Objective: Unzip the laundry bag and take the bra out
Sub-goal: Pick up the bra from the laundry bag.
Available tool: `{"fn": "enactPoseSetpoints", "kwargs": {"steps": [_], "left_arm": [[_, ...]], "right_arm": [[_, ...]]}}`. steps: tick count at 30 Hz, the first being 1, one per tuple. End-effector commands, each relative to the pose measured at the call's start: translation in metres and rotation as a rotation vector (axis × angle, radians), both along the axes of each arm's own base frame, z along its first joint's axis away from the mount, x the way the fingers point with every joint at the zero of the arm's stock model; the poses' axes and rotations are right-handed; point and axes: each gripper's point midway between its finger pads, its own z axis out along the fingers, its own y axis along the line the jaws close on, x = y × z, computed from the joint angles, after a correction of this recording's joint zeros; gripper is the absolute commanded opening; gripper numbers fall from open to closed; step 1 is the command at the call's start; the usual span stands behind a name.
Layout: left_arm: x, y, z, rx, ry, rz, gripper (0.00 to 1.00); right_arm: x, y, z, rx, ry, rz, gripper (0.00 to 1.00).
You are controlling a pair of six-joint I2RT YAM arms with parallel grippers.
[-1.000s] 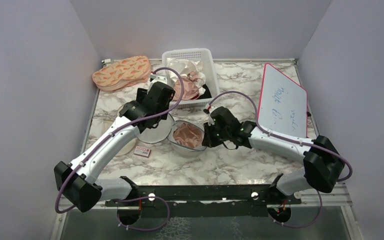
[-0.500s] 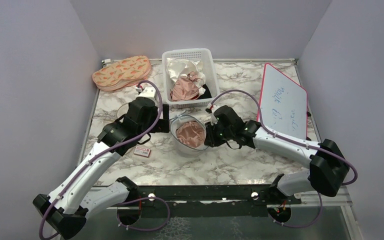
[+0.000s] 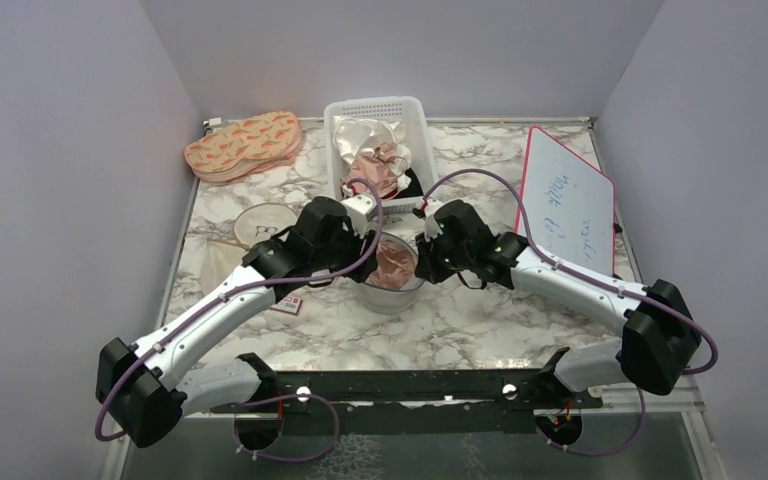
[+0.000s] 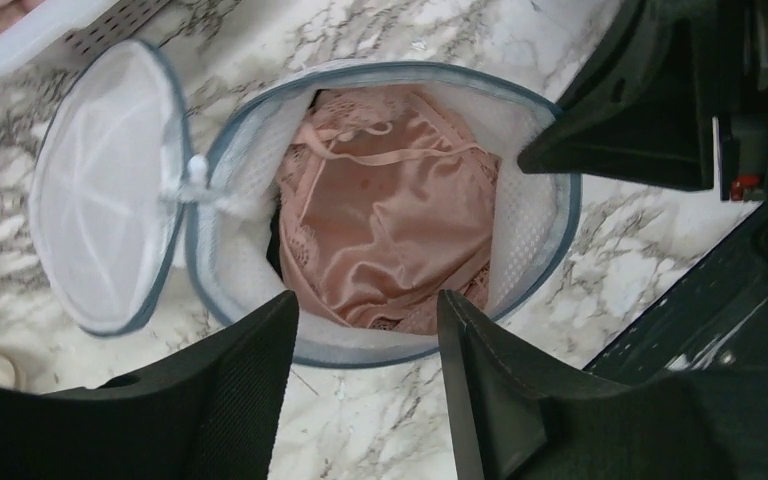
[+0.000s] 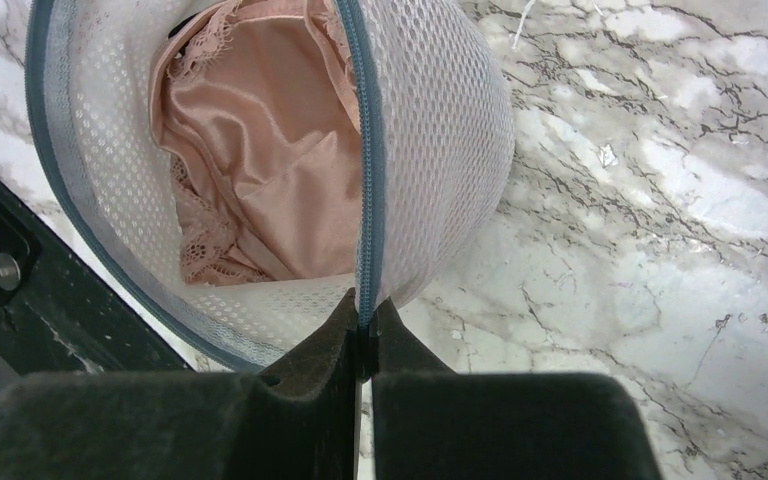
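On marble table (image 3: 480, 330), right claw (image 5: 365, 335) tight on laundry bag (image 5: 440, 130) rim, left claw (image 4: 367, 302) half-open above, empty.

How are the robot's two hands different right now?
The right gripper is pinched shut on the blue-grey rim of the laundry bag, but the left gripper is open and holds nothing. The right gripper sits at the bag's edge, while the left gripper hangs over its open mouth, above the pink bra. Both have two black fingers, and both are at the same bag.
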Motion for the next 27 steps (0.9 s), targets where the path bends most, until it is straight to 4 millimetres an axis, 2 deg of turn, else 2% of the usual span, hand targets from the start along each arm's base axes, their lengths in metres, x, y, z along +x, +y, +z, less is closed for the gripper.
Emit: {"fn": "enactPoseSetpoints", "kwargs": {"steps": [1, 4, 7, 11, 15, 17, 21, 27], "left_arm": [[0.0, -0.034, 0.005, 0.079, -0.18, -0.29, 0.47], [0.002, -0.044, -0.009, 0.161, -0.22, -0.345, 0.43], [0.02, -0.041, -0.019, 0.235, -0.221, -0.277, 0.4], [0.032, -0.038, -0.028, 0.286, -0.228, -0.235, 0.4], [0.037, -0.039, -0.04, 0.312, -0.227, -0.241, 0.47], [0.041, -0.04, -0.045, 0.283, -0.207, -0.231, 0.5], [0.048, -0.039, -0.052, 0.204, -0.164, -0.197, 0.5], [0.042, -0.039, -0.063, 0.136, -0.129, -0.213, 0.51]], "right_arm": [[0.001, 0.005, 0.016, 0.031, -0.065, 0.08, 0.01], [0.003, 0.007, 0.017, 0.041, -0.068, 0.092, 0.01], [0.002, 0.011, 0.019, 0.059, -0.066, 0.102, 0.01], [0.0, 0.012, 0.017, 0.07, -0.062, 0.113, 0.01], [0.0, 0.011, 0.012, 0.062, -0.054, 0.122, 0.01], [0.001, 0.009, 0.01, 0.059, -0.052, 0.119, 0.01], [0.001, 0.007, 0.006, 0.072, -0.043, 0.121, 0.01], [-0.001, 0.007, -0.001, 0.09, -0.019, 0.133, 0.01]]}}
